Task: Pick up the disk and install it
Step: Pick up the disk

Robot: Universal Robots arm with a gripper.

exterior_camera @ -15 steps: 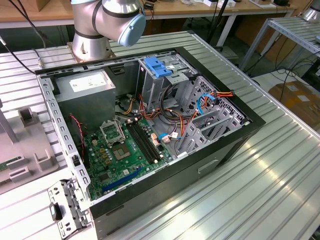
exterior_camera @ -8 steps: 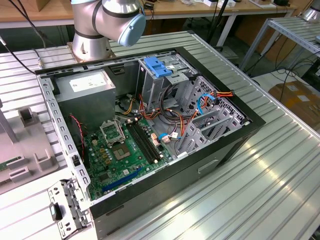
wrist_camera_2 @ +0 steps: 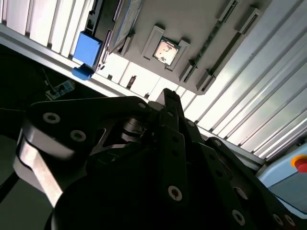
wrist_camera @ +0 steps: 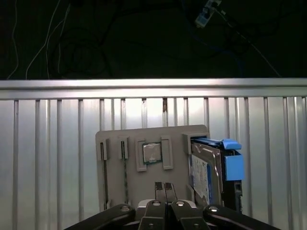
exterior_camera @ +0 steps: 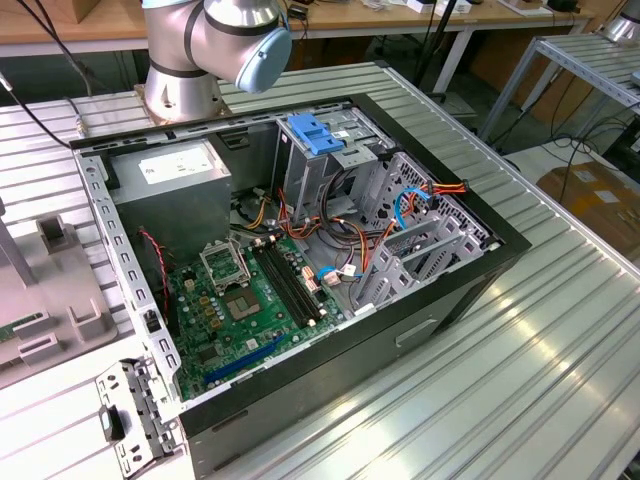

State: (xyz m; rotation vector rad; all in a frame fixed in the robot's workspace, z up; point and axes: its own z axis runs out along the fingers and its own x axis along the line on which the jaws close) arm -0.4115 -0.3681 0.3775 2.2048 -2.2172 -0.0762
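The disk (wrist_camera: 203, 173) stands on edge in a slot at one side of a grey holder tray (wrist_camera: 115, 167), its white and blue label and blue side rail (wrist_camera: 233, 166) showing in the first wrist view. My gripper (wrist_camera: 164, 189) hangs above the tray's near edge, beside the disk and apart from it, fingers pressed together with nothing between them. In the second wrist view the gripper (wrist_camera_2: 170, 99) points at the same tray (wrist_camera_2: 201, 33), and the disk's blue rail (wrist_camera_2: 88, 48) lies off to one side. The open computer case (exterior_camera: 300, 250) lies on the table in the exterior view.
Inside the case are a grey power supply (exterior_camera: 170, 185), a motherboard (exterior_camera: 240, 300), metal drive cages (exterior_camera: 420, 240) with cables and a blue latch piece (exterior_camera: 313, 133). The tray also holds a processor chip (wrist_camera: 152, 153). The slatted aluminium table (exterior_camera: 520, 350) ends in an edge rail (wrist_camera: 153, 88).
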